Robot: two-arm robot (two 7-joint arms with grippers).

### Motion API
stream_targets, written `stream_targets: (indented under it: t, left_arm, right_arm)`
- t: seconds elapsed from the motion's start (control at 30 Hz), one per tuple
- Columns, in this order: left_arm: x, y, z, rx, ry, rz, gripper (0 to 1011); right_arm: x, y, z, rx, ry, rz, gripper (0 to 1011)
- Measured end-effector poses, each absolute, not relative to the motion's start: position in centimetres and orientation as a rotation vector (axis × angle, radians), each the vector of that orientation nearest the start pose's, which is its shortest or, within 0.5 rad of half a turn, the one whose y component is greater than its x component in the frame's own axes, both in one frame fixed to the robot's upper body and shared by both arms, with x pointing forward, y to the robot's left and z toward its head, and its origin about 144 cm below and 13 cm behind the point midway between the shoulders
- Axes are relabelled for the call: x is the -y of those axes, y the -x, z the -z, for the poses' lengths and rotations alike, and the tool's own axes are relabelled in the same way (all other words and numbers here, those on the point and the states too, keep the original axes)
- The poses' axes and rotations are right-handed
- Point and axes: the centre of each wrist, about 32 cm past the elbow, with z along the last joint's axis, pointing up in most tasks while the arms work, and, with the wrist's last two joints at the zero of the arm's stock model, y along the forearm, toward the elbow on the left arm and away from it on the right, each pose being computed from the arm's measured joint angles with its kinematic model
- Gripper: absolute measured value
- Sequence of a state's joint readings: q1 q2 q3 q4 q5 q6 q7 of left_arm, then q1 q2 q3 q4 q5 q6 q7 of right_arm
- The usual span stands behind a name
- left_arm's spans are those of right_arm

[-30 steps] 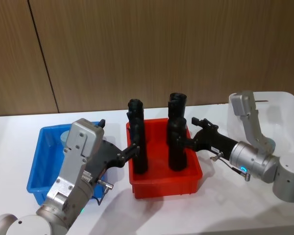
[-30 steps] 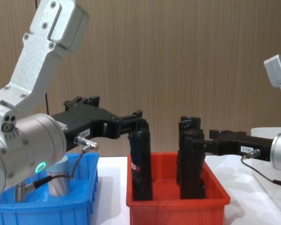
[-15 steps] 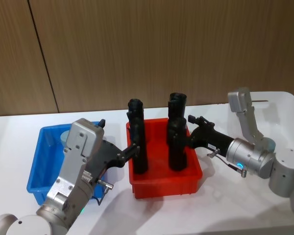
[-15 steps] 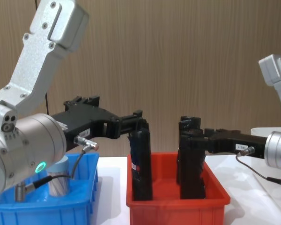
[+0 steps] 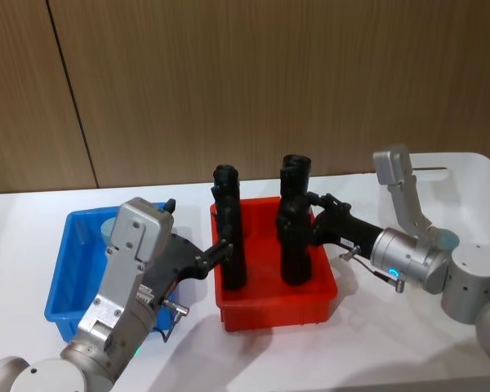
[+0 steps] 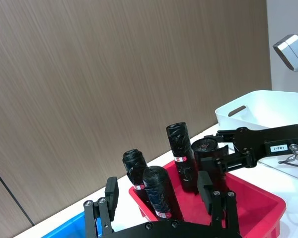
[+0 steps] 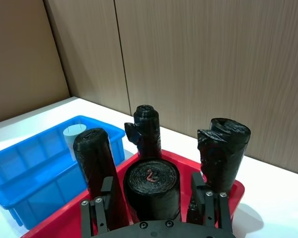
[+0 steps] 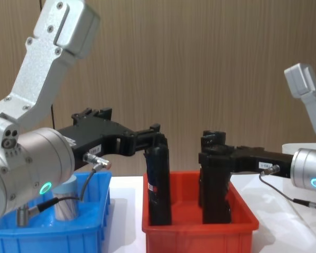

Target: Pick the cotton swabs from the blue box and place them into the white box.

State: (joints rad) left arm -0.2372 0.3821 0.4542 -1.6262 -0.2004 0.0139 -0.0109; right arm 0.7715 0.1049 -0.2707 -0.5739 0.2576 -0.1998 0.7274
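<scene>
Cotton swabs: one tub of cotton swabs (image 5: 111, 226) stands upright in the blue box (image 5: 65, 273), at about 1 o'clock inside it, touched by neither gripper.
Blue box: it is set on the table (image 5: 392, 343) at 9 o'clock of the red bin (image 5: 273, 306), just beside it.
White box: the white box (image 5: 474, 175) lies at about 2 o'clock of the red bin, behind the right arm; what is inside cannot be told.
Left gripper: the left gripper (image 6: 158, 184) is held over the gap between blue box and red bin, fingers spread to either side of the near-left black roll (image 6: 156, 191), with clear gaps.
Right gripper: the right gripper (image 7: 151, 191) is reached in from 3 o'clock, fingers spread around the near-right black roll (image 7: 150, 181); contact is not seen.
Step in hand: both grippers are judged to be aimed at rolls, not at the tub.
How it is done well: the left gripper should be drawn back to 9 o'clock, lowered over the lid, and closed on the tub's sides; the rolls should be left standing, and the tub carried high over them to the white box.
Count: one swab tub seen, four black rolls, three bins, two grippers.
</scene>
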Motion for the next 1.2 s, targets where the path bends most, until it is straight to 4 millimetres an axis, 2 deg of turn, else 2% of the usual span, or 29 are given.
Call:
stream_targets:
  t: [0.17,0.3,0.37,0.4,0.43,0.5,0.6,0.83,1.2]
  left_arm:
    - [-19.8,-49.2,-120.4,0.268,-0.061,-1.124,1004]
    - [-19.8,-49.2,-120.4,0.268,-0.061,-1.124,1004]
    - [-19.8,-49.2,-120.4,0.268,-0.061,-1.124,1004]
    - [-19.8,-49.2,-120.4,0.268,-0.061,-1.124,1004]
    - [-19.8,-49.2,-120.4,0.268,-0.061,-1.124,1004]
    - [-19.8,-49.2,-120.4,0.268,-0.061,-1.124,1004]
    - [-19.8,-49.2,-120.4,0.268,-0.061,-1.124,1004]
    - [-19.8,-49.2,-120.4,0.268,-0.061,-1.124,1004]
    - [-19.8,-49.2,-120.4,0.268,-0.061,-1.124,1004]
  right_arm:
    - [23.8,-64.8,-115.6,-0.040,0.029,0.773,907]
    - [23.7,-64.9,-115.5,-0.040,0.027,0.767,764]
    - [23.7,-65.0,-115.5,-0.041,0.026,0.765,731]
    - [23.7,-65.0,-115.5,-0.040,0.023,0.764,673]
    - [23.7,-65.1,-115.6,-0.040,0.022,0.762,673]
    - [23.6,-65.1,-115.6,-0.039,0.021,0.761,589]
    - [23.6,-65.1,-115.9,-0.032,0.015,0.757,534]
    - [23.6,-64.9,-116.7,-0.015,-0.006,0.753,507]
    - [24.3,-63.5,-120.5,0.061,-0.071,0.796,505]
